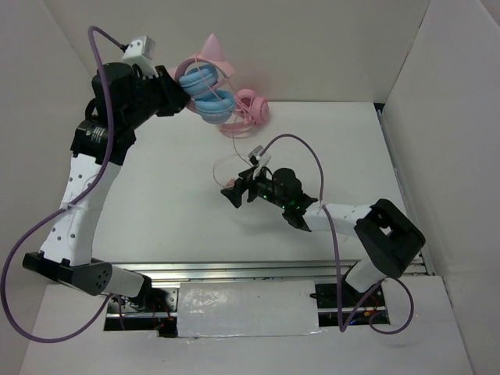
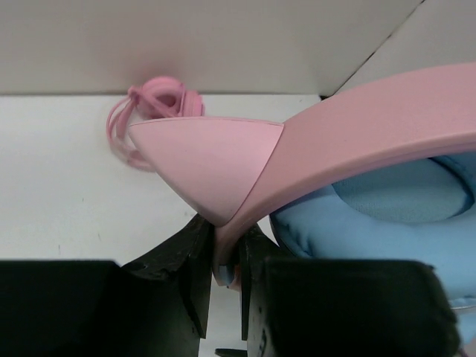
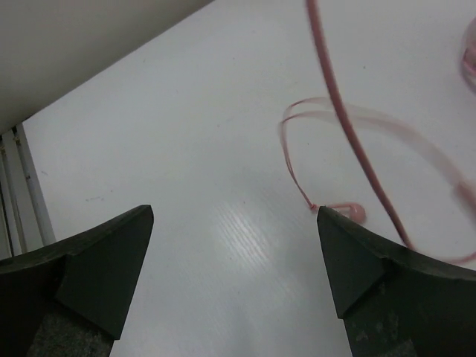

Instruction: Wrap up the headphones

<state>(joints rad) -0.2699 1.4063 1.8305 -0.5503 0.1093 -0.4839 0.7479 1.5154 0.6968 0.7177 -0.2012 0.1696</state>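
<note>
The left fingers [image 2: 190, 260] clamp the headphones [image 1: 205, 92] by the headband edge alone — they could twist free; the right fingers [image 3: 104, 260] gape wide, the pink cable [image 3: 349, 213] loose.

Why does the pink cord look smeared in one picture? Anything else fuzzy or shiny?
Right wrist view: the pink cable is streaked into double loops, likely motion blur; the table shows a glare patch. Left wrist view: the pink headband sits so close it looks soft-edged. Top view: even light, faint shadows.
</note>
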